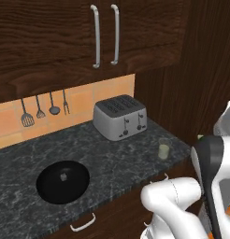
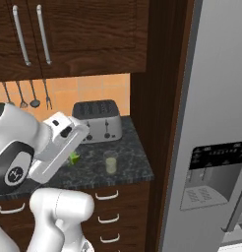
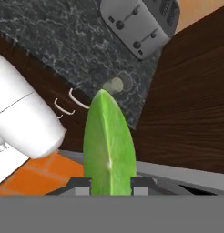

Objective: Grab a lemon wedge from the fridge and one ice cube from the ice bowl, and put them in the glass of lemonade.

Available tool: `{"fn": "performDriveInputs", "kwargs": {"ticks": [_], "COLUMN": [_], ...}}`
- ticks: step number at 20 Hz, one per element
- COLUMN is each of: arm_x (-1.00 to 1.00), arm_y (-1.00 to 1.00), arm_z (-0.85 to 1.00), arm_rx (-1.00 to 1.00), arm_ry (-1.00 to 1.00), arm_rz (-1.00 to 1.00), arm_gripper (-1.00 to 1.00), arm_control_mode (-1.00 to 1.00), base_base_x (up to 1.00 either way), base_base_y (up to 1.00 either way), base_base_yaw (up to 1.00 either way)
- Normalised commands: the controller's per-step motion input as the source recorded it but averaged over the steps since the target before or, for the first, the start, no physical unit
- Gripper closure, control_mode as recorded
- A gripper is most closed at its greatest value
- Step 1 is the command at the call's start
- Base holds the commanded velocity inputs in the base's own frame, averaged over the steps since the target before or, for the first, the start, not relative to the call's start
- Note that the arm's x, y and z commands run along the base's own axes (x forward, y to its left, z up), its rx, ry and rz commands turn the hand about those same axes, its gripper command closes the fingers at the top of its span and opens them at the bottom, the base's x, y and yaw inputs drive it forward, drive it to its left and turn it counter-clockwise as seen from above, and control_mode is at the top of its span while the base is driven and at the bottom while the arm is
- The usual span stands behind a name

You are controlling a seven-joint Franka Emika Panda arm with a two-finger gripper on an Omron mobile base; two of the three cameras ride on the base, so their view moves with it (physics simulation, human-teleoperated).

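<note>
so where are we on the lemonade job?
Roughly a third in. Done: the lemon wedge is out of the fridge and clamped in the gripper. In hand: carrying it to the glass of lemonade on the counter. Left: drop it in, then fetch the ice cube lying in the black bowl.

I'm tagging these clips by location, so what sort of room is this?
A home kitchen, rendered. A steel toaster sits on a dark stone counter under wooden cabinets, cooking utensils hang on the tiled wall, and a grey fridge stands alongside.
</note>
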Motion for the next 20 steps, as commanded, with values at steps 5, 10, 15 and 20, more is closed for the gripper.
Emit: {"fn": "performDriveInputs", "kwargs": {"ticks": [5,10,15,20], "arm_x": [0.00,0.00,0.00,0.00], "arm_y": [0.00,-0.01,-0.06,-0.25], "arm_z": [0.02,0.00,0.00,-0.31], "arm_rx": [-0.45,-0.50,-0.38,-0.36], "arm_ry": [0.00,0.01,0.01,0.02], "arm_rz": [0.10,0.17,0.21,0.27], "arm_gripper": [1.00,1.00,1.00,1.00], "arm_control_mode": [-1.00,-1.00,-1.00,-1.00], "base_base_x": [0.00,0.00,0.00,0.00], "base_base_y": [0.00,0.00,0.00,0.00], "base_base_yaw": [0.00,0.00,0.00,0.00]}}
